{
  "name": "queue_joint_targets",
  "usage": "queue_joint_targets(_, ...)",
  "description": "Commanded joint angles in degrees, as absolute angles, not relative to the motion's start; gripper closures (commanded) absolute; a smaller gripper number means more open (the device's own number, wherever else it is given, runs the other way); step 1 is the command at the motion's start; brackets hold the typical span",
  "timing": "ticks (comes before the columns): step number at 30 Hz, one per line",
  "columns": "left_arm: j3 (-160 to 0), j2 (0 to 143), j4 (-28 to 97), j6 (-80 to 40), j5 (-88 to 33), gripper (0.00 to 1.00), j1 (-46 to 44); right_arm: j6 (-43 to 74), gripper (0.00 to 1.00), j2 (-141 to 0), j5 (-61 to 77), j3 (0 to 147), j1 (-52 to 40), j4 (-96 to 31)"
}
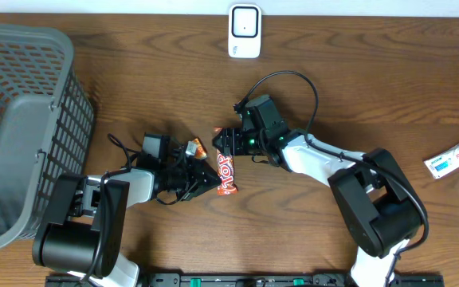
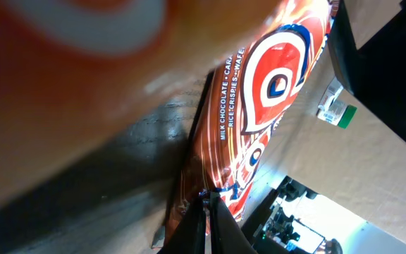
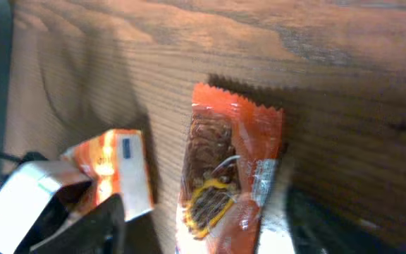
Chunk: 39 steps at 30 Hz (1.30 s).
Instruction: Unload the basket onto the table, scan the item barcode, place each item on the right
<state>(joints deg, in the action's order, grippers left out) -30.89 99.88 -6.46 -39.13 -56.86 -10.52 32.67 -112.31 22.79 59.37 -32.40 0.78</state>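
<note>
Item under task: candy bar (image 1: 226, 171) in an orange-red wrapper. It lies on the wooden table (image 1: 134, 80) near the centre, between the two arms, its length running roughly towards and away from the robot.
Wrapper detail, left wrist view: the candy bar (image 2: 259, 106) runs slantwise across the middle of the frame. White lettering reads "MILK CHOCOLATE", and there is a red and white oval emblem. No barcode can be made out.
Wrapper detail, right wrist view: the serrated end of the candy bar (image 3: 231, 176) points away from the camera and lies flat on the wood.
Left gripper (image 1: 210, 182): closed, with the fingertips (image 2: 206, 212) brought together on the wrapper at the bar's near end.
Right gripper (image 1: 223, 142): over the bar's far end. In the wrist view the right gripper (image 3: 203, 226) has its jaws parted, one on each side of the bar. No grip is evident.
Scanner: white scanner unit (image 1: 245, 30) at the far edge of the table, well apart from the bar.
Secondary item: small orange packet (image 1: 197, 148) just left of the bar, beside the left gripper. The wrist view shows a blue mark on the packet (image 3: 115, 166).
Basket: grey mesh basket (image 1: 30, 100) at the left edge.
Other: white box (image 1: 450, 158) at the far right.
</note>
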Motion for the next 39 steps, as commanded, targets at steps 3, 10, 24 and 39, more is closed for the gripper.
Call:
queue_joint_targets(3, -29.41, 103.35, -4.82, -41.85, -52.88, 0.93, -10.70, 31.66, 0.57, -120.01, 21.10, 57.36, -32.18, 1.96)
queue_joint_targets(10, -29.43, 103.35, -4.75, -41.87, -52.90, 0.93, -10.70, 32.03, 0.99, -121.05, 21.96, 58.39, -32.10, 1.91)
queue_joint_targets(24, -29.50, 103.26, -4.43, -41.60, -53.52, 0.84, -10.70, 15.51, 0.99, -93.58, -5.80, 58.41, -27.64, -14.63)
queue_joint_targets(39, -35.53, 85.17, -5.50, -39.05, -54.39, 0.60, -9.45, -2.68, 0.99, -91.11, -64.66, 58.41, -43.05, -20.14)
